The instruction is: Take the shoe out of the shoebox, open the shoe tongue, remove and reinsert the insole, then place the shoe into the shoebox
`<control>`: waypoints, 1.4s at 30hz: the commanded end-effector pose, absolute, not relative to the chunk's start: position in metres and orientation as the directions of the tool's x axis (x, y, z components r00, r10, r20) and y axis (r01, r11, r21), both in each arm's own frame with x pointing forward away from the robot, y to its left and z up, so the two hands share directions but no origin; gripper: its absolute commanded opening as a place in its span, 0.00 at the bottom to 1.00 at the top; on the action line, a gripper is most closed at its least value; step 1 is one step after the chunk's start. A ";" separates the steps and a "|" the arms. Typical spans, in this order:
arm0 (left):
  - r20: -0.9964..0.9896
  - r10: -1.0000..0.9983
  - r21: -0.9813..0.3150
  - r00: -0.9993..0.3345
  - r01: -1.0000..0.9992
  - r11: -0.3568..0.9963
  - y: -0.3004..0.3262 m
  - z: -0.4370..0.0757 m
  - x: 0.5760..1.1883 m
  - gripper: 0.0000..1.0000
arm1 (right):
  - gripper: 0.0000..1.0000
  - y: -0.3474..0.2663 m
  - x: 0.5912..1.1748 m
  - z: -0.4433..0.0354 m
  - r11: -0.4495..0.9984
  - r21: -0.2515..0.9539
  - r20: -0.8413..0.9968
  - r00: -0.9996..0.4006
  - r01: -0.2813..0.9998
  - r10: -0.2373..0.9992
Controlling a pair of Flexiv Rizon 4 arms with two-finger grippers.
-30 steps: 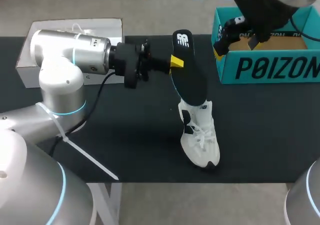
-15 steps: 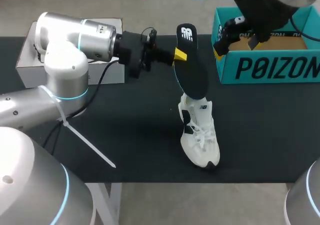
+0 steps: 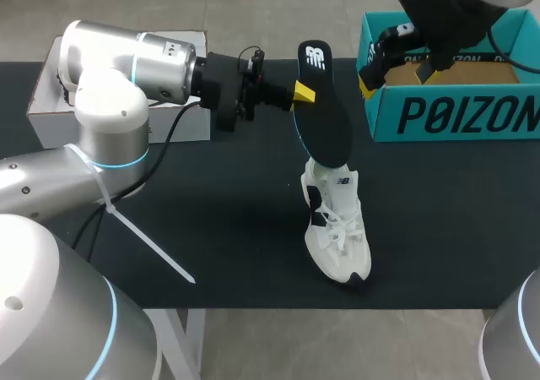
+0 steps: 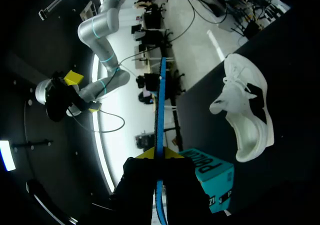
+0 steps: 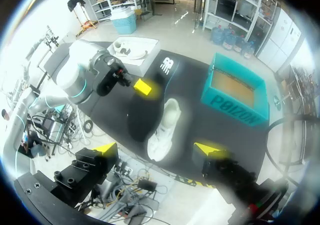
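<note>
Here, left end effector pinching insole, shoe below

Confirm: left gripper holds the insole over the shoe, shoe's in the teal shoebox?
No. The left gripper holds the insole over the shoe, but the shoe lies on the table, outside the teal shoebox; the head view shows it.

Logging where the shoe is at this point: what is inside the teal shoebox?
Only a bare tan floor shows inside the shoebox, no shoe; the white shoe sits on the table. In the head view the right arm covers one corner of the box.
</note>
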State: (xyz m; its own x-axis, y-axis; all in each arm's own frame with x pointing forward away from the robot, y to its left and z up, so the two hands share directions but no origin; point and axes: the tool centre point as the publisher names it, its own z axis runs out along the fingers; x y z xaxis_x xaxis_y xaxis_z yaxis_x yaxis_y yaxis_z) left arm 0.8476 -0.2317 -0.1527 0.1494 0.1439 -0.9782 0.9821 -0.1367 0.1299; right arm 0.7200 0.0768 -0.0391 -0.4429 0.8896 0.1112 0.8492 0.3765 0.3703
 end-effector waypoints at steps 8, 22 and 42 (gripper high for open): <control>-0.978 0.144 0.131 0.151 0.982 -0.136 -0.233 -0.153 0.848 0.00 | 1.00 0.035 0.738 -0.090 0.195 0.413 0.648 -0.438 0.890 0.624; -0.978 0.144 0.131 0.151 0.982 -0.136 -0.233 -0.153 0.848 0.00 | 1.00 0.054 0.752 -0.108 0.149 0.427 0.808 -0.450 0.892 0.380; -0.978 0.144 0.131 0.151 0.982 -0.136 -0.233 -0.153 0.848 0.00 | 1.00 0.074 0.813 -0.131 0.238 0.443 0.789 -0.502 0.864 0.355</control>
State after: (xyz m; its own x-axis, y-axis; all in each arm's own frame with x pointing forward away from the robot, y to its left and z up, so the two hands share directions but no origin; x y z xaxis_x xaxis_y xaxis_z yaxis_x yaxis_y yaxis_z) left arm 0.8475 -0.2314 -0.1526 0.1492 0.1441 -0.9783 0.9820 -0.1371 0.1295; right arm 0.7921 0.0648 -0.1289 -0.5025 0.4015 0.7657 0.8638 0.1946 0.4648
